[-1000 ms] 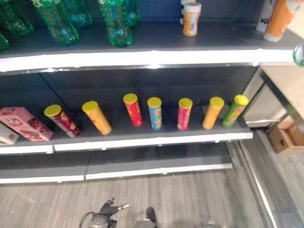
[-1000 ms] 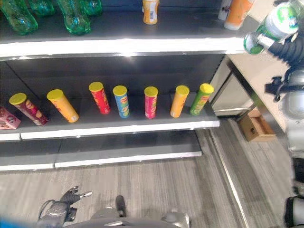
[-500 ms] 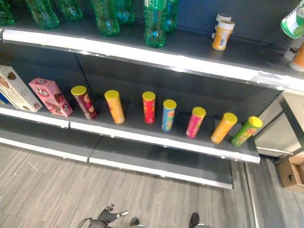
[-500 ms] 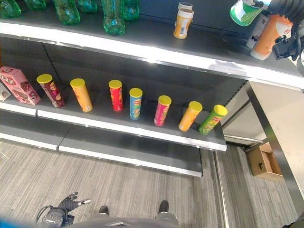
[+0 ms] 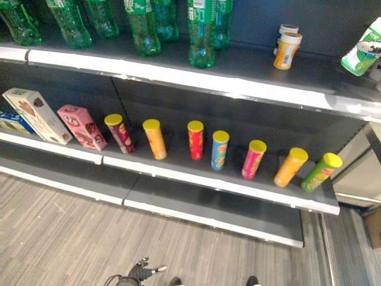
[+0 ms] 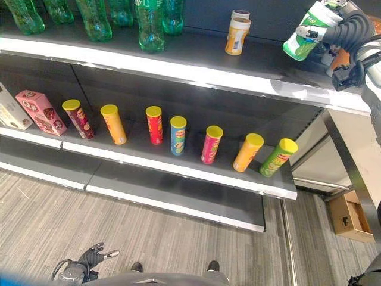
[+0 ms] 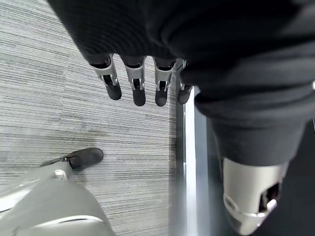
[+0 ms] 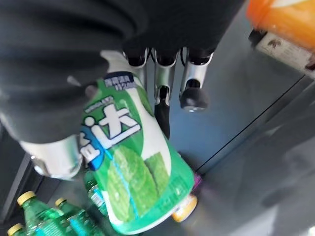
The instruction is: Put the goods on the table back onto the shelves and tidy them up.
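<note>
R arm is raised at the right edge of the scene, its right hand up at top-shelf height with fingers and thumb curled round a green-and-white canister — canister tilted, base end pointing left and down toward the top shelf, held above the shelf's right end, not resting on it. In the right wrist view the canister lies across the palm, thumb on one side, fingers on the other. Just beyond it on the shelf stands an orange bottle; a small orange jar stands well to the canister's left, green bottles further left. L arm hangs low — left hand beside the body, fingers straight and relaxed, holding nothing. Middle shelf carries a row of chip tubes w/ yellow lids.
</note>
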Controlling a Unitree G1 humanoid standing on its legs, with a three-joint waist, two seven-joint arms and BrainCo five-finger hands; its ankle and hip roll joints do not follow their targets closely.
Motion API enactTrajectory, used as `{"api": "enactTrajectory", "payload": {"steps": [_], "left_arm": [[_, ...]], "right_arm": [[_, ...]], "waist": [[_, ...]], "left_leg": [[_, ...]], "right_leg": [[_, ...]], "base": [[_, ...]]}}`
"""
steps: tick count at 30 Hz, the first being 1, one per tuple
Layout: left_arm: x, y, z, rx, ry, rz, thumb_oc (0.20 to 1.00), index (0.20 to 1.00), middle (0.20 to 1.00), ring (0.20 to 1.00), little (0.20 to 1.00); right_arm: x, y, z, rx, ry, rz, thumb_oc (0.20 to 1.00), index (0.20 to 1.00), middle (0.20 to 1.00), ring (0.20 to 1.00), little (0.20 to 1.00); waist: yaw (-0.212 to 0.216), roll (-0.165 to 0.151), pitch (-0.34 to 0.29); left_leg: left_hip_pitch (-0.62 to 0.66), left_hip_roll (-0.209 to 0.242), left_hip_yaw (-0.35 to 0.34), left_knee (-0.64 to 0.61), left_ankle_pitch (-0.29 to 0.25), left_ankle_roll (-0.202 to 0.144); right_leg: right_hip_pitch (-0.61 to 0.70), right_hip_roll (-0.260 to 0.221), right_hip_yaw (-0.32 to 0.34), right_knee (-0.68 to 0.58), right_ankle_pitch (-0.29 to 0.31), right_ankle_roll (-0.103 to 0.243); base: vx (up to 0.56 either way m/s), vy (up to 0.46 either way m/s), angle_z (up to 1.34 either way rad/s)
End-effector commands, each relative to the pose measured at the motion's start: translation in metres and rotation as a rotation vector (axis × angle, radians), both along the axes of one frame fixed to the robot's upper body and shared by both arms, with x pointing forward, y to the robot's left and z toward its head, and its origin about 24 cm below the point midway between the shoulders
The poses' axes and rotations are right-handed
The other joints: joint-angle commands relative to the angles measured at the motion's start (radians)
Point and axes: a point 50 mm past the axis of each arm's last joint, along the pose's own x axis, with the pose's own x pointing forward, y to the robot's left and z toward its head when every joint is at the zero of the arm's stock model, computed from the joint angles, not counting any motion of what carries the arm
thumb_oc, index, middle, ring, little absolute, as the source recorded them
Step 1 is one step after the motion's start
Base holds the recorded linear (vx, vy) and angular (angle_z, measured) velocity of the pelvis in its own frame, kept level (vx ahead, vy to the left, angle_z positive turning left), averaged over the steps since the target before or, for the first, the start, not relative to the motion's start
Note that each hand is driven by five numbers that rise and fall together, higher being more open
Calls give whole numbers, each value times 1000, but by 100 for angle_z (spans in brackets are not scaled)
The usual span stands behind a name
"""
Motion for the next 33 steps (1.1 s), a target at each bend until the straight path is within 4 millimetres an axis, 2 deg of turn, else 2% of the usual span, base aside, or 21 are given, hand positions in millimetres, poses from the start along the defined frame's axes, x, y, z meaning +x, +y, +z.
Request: {"api": "enactTrajectory", "payload": {"steps": [1,4,6,8,13,19,24,33], "left_arm": [[14,8,6,32,-39,-36,1000,1000,1000,1000,1000],[14,8,7,23,-46,-31,1000,1000,1000,1000,1000],[14,7,7,16,-48,-24,1000,1000,1000,1000,1000],[13,7,6,12,-44,-23,1000,1000,1000,1000,1000],[4,11,3,15,-9,-10,1000,1000,1000,1000,1000],[-1,14,2,23,16,6,1000,1000,1000,1000,1000],[0,20,3,33,10,40,1000,1000,1000,1000,1000],[-4,23,2,50,26,70,1000,1000,1000,1000,1000]], "right_arm": [[4,9,36,-28,-85,-6,200,200,200,200,200],[6,5,36,-32,-70,-29,200,200,200,200,200],[3,-12,37,-27,-42,-98,200,200,200,200,200],[1,-21,37,-24,-20,-127,200,200,200,200,200],[-2,-29,35,-39,29,-145,200,200,200,200,200],[3,-25,28,-39,66,-124,200,200,200,200,200],[13,-14,18,-54,96,-91,200,200,200,200,200],[19,-7,10,-109,108,-105,200,200,200,200,200]], "waist": [[21,-31,-1],[25,-30,-2],[33,-35,-1],[39,-40,2],[49,-61,12],[57,-71,14],[63,-72,13],[61,-71,8]], "left_leg": [[-32,28,46,69,-73,-55],[-32,27,42,71,-73,-54],[-39,23,33,72,-73,-54],[-45,23,26,76,-73,-54],[-62,24,10,78,-70,-55],[-60,25,7,76,-71,-55],[-51,22,11,73,-74,-53],[-46,19,13,70,-77,-52]], "right_leg": [[50,-26,-37,92,-200,28],[52,-28,-41,93,-199,29],[53,-33,-56,103,-200,31],[52,-36,-64,109,-201,32],[44,-43,-82,125,-205,33],[51,-44,-92,126,-206,31],[56,-46,-95,122,-202,33],[61,-50,-99,122,-201,34]], "base": [[22,8,-4],[17,11,10],[49,31,20],[29,19,21],[-1,-2,14],[3,-2,10],[2,3,1],[0,0,0]]}}
